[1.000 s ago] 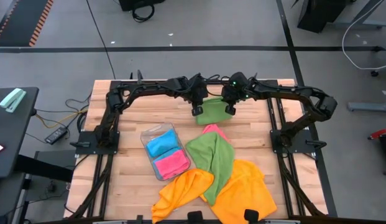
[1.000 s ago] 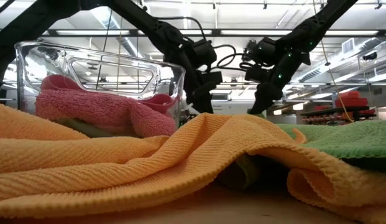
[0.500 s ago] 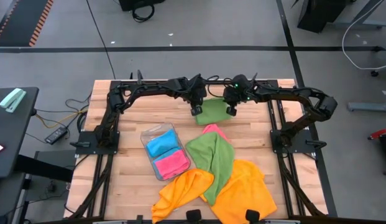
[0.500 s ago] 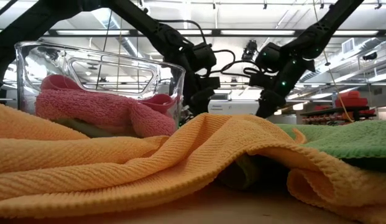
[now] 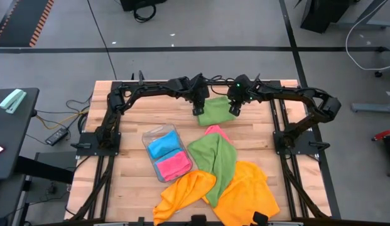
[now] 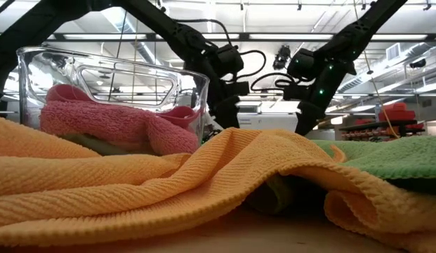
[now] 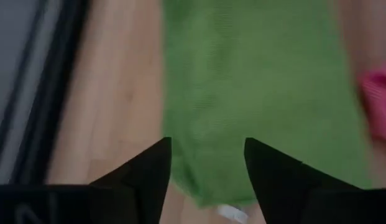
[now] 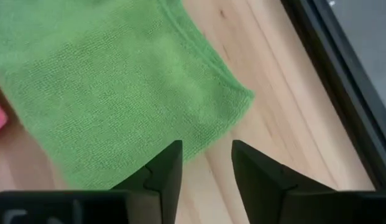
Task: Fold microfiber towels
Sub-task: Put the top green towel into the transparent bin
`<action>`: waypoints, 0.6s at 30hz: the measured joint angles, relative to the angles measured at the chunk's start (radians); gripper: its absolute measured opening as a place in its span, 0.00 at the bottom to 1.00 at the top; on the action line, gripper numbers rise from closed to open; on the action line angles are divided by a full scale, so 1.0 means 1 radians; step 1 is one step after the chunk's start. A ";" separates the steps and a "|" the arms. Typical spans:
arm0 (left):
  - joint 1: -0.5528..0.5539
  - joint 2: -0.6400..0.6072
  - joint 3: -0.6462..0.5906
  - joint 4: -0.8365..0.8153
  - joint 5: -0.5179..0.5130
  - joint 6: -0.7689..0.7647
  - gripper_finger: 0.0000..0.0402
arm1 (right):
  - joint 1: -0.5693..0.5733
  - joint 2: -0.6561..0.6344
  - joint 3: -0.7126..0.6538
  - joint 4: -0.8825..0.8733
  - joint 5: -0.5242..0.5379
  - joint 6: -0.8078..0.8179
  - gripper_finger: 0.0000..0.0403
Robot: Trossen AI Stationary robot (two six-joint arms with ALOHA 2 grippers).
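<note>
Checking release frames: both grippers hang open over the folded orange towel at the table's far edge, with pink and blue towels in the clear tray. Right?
One slip: the folded towel under the left gripper and right gripper is green, not orange, as the high view and both wrist views show. The orange towels lie at the near edge. Both grippers are open, and the pink towel and blue towel sit in the clear tray.

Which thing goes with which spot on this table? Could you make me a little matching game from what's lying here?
Things:
1. green towel under the grippers
2. pink towel
3. orange towels
4. left gripper

Places or states:
A. inside the clear tray, beside a blue towel
B. loose at the table's near edge
C. flat at the far side, between both grippers
D. open, above a green towel's edge

Pairs: 1-C, 2-A, 3-B, 4-D
</note>
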 joint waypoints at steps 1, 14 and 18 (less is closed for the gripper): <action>-0.005 -0.010 0.000 -0.035 0.035 0.032 0.54 | 0.001 0.000 0.007 -0.013 -0.005 0.002 0.37; -0.122 -0.016 -0.003 -0.117 0.083 0.180 0.62 | 0.050 -0.001 -0.011 0.059 -0.105 0.080 0.43; -0.151 -0.016 -0.010 -0.152 0.079 0.181 0.66 | 0.044 -0.002 -0.012 0.058 -0.105 0.094 0.43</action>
